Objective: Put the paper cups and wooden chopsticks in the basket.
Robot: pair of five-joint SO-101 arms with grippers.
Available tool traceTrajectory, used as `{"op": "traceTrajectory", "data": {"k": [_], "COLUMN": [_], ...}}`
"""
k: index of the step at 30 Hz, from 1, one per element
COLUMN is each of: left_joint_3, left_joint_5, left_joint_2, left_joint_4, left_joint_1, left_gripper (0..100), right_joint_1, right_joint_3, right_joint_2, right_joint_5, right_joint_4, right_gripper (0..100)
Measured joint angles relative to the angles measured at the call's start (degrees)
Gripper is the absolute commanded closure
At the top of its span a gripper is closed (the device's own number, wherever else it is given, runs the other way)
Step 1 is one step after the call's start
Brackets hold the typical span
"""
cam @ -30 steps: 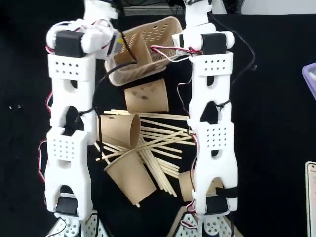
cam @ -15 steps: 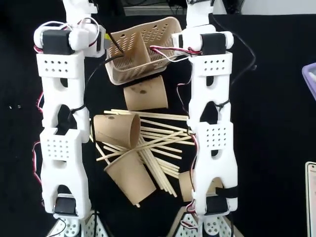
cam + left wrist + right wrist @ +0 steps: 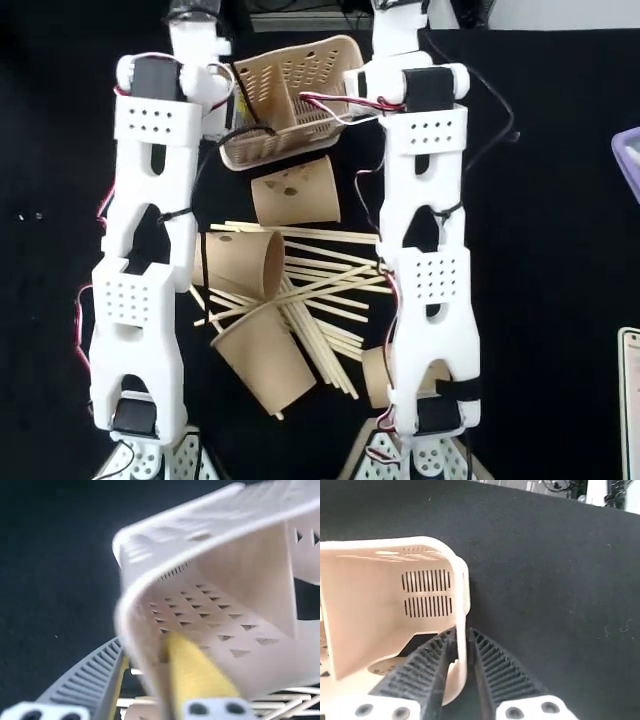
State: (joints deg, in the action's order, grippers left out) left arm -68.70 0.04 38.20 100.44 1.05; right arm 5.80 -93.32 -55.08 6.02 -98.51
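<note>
The left gripper [image 3: 145,645] is partly open, closing on the left wall of the beige perforated plastic basket [image 3: 300,70] at the far middle. The right gripper [image 3: 462,632] clamps its right wall. Nearer, outside it, lie brown paper cups [image 3: 295,192] and pale wooden chopsticks [image 3: 325,290].

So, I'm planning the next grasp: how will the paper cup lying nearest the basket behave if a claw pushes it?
The paper cup by the basket lies on its side, so it will probably roll, and its taper would likely curve that roll. Its thin paper wall looks light and may dent under a squeeze.
</note>
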Motion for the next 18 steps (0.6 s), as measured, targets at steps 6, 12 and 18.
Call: {"op": "traceTrajectory", "data": {"k": [6,12,18], "left_joint_3": [2.11,3.69,10.73], "left_joint_5": [0.26,0.35,0.44], "left_joint_2": [-0.44,-3.69,-10.29], "left_joint_4": [-0.18,-0.18,-0.09], "left_joint_1": [-1.32,-2.29,-2.29], "left_gripper": [97,97,97], "right_joint_1": [0.18,0.35,0.35], "right_joint_3": [0.00,0.44,12.48], "right_joint_2": [1.05,3.69,12.22], "right_joint_5": [0.00,-0.18,-1.23], "right_joint_4": [-0.97,-0.97,-0.97], "right_gripper": [98.8,98.8,98.8]}}
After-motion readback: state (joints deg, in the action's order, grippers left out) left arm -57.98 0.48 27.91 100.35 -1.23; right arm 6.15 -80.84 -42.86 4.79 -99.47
